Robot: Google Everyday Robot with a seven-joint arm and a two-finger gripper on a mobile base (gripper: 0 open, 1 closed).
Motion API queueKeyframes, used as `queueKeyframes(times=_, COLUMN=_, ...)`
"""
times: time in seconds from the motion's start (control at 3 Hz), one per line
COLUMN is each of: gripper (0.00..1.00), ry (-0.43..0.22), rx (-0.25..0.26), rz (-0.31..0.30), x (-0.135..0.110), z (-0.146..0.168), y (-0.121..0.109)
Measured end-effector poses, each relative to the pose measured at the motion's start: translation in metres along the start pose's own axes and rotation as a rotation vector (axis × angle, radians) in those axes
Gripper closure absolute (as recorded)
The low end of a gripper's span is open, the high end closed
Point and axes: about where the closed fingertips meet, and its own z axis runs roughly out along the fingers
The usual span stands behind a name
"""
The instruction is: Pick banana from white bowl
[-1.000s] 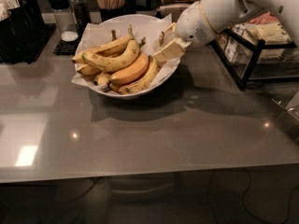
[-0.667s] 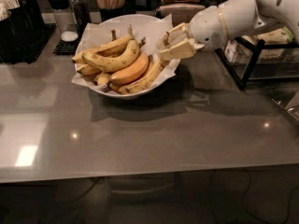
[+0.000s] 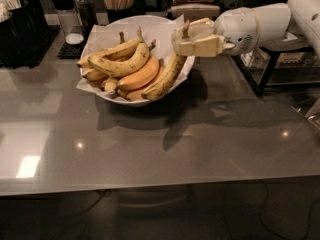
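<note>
Jaws at one white bowl (image 3: 142,102) grip one banana (image 3: 167,76) of maybe six.

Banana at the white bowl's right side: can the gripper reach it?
Likely yes: the gripper seems shut on the stem of the banana, above the rim of the white bowl; nothing covers it.
</note>
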Motion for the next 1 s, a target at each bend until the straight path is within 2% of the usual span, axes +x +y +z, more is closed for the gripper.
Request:
queueKeyframes(times=0.33, gripper=1.0, ry=-0.038, rx=-0.024, rz=-0.015, x=-0.023, z=-0.011, y=0.014)
queueKeyframes(times=0.67, gripper=1.0, ry=-0.054, rx=-0.001, rz=0.028, x=-0.02, z=-0.032, y=0.028)
queueKeyframes(times=1.0, gripper=1.0, ry=-0.054, rx=-0.001, rz=0.028, x=-0.02, z=-0.032, y=0.028)
